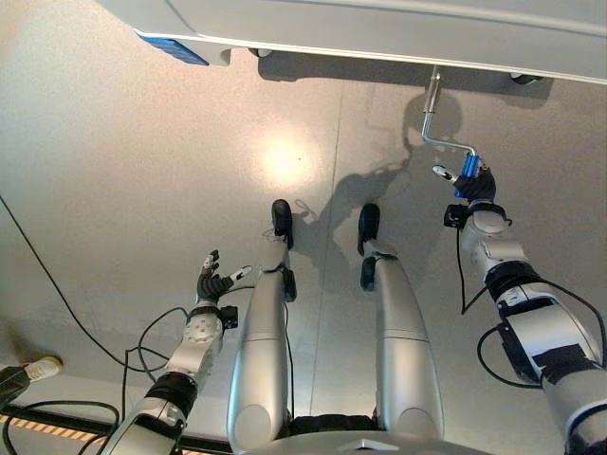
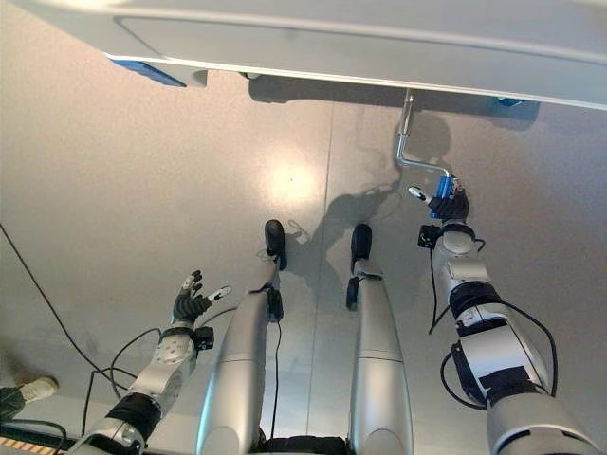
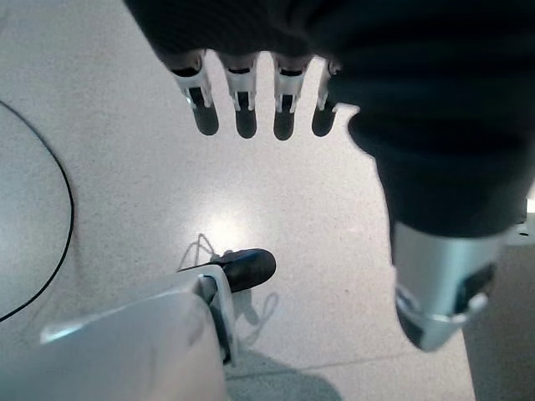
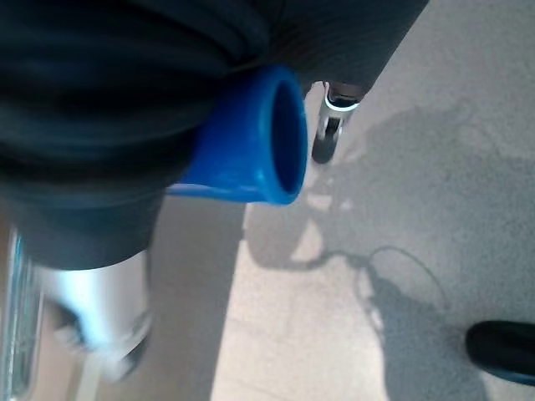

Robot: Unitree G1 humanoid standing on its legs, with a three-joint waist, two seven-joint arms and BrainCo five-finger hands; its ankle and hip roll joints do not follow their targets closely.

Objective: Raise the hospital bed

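A: Quick pass. Where's the task's thing?

B: The hospital bed (image 1: pixel 398 38) runs along the far side of the floor (image 1: pixel 142 171). Its metal crank (image 1: pixel 432 118) hangs off the bed's underside near the right end, bent, with a blue handle (image 1: pixel 469 171) at the free end.

A: Right hand?

B: The right hand (image 1: pixel 479 185) is on that blue handle. In the right wrist view the blue grip (image 4: pixel 251 142) pokes out from under the dark cover, with one finger (image 4: pixel 330 125) showing just past it. Fingers are only starting to close round the handle, so I'd log it as not gripping yet.

A: Left?

B: The left hand (image 1: pixel 211 280) is idle, low over the floor on the left side, well apart from the bed. Fingers (image 3: pixel 242 104) are straight and spread, holding nothing.

A: Progress?

B: The reach looks done, the grasp is still closing. Closing the grip and cranking are the parts left, as far as I can judge. Can't tell the bed's height from here, since just its edge and underside show, so no reading on how much it's been raised. I'd tag it early to mid: hand at the handle, grip and turning to do.

A: Anything else?

B: A person's shoe (image 1: pixel 43 368) sits at the near left of the floor. That's it.
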